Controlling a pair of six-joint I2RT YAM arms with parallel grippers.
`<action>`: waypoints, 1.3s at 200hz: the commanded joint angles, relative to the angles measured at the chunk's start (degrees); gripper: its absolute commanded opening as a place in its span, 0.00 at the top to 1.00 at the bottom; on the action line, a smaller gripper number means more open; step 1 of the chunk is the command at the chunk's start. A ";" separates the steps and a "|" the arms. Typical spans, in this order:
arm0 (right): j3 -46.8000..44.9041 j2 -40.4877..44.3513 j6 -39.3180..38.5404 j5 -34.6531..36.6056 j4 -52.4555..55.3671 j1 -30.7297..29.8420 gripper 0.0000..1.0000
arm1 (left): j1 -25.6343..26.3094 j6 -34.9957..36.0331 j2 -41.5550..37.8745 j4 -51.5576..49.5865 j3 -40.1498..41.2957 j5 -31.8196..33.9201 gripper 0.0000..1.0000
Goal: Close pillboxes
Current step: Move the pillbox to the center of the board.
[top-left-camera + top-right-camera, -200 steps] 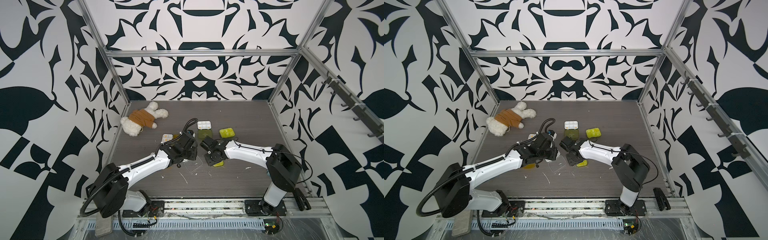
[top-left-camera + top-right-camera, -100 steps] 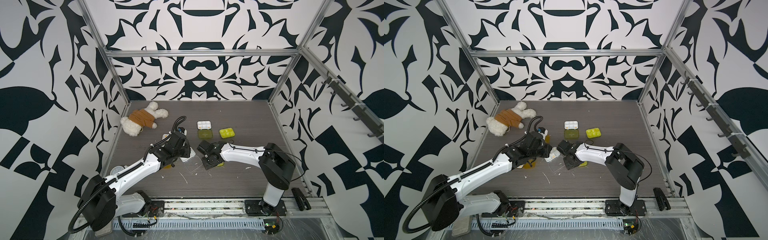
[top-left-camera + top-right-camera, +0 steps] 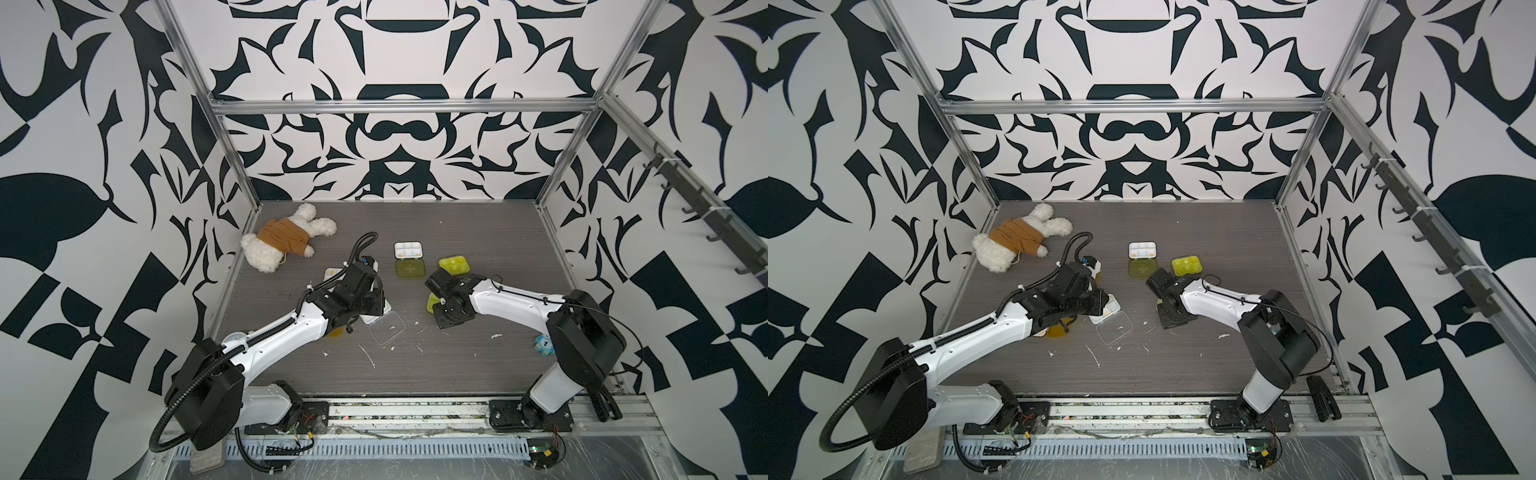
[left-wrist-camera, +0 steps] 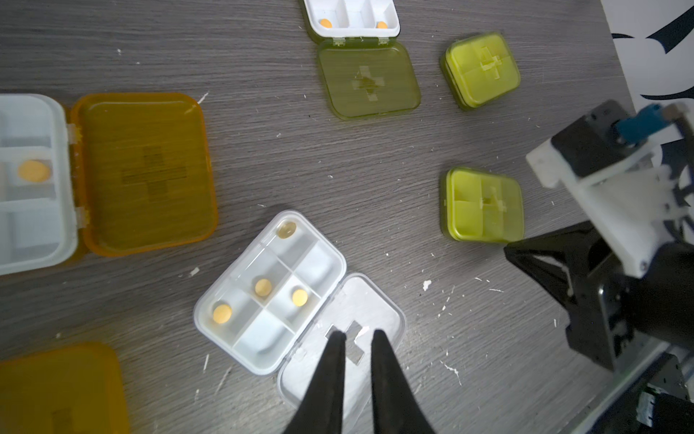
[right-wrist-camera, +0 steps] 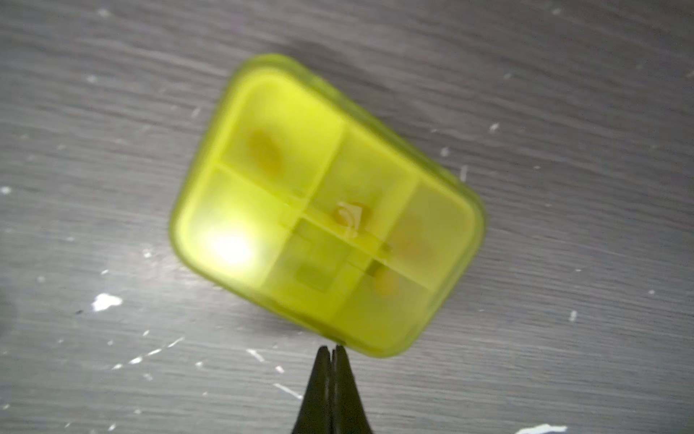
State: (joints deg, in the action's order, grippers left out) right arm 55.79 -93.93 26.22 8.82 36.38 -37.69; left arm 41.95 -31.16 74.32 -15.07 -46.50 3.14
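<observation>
Six pillboxes (image 4: pixel 270 285) are lying here: two amber, three yellow-green, one clear. Left gripper (image 4: pixel 357 333) is hovering narrowly parted, empty; right gripper (image 5: pixel 332 349) is moving fully shut.

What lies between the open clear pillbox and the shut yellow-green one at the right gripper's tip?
Only bare, white-flecked table, in the left wrist view, separates the clear pillbox from that yellow-green pillbox.
</observation>
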 commanded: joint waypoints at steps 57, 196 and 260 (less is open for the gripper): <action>3.06 4.95 -0.42 0.01 0.74 3.33 0.88 | -0.16 0.72 0.31 -0.92 -1.60 -0.15 0.82; 13.88 -11.83 2.18 0.50 -4.03 -5.88 0.99 | -0.20 0.57 1.42 -0.14 -2.32 -0.66 0.82; 9.35 -9.91 0.94 1.61 -4.64 -1.32 0.99 | -0.20 0.22 2.36 0.30 -2.59 -1.47 0.82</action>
State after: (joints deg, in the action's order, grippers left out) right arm 67.31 -106.69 27.90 8.60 31.57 -40.64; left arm 41.95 -30.41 76.47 -15.20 -47.13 2.31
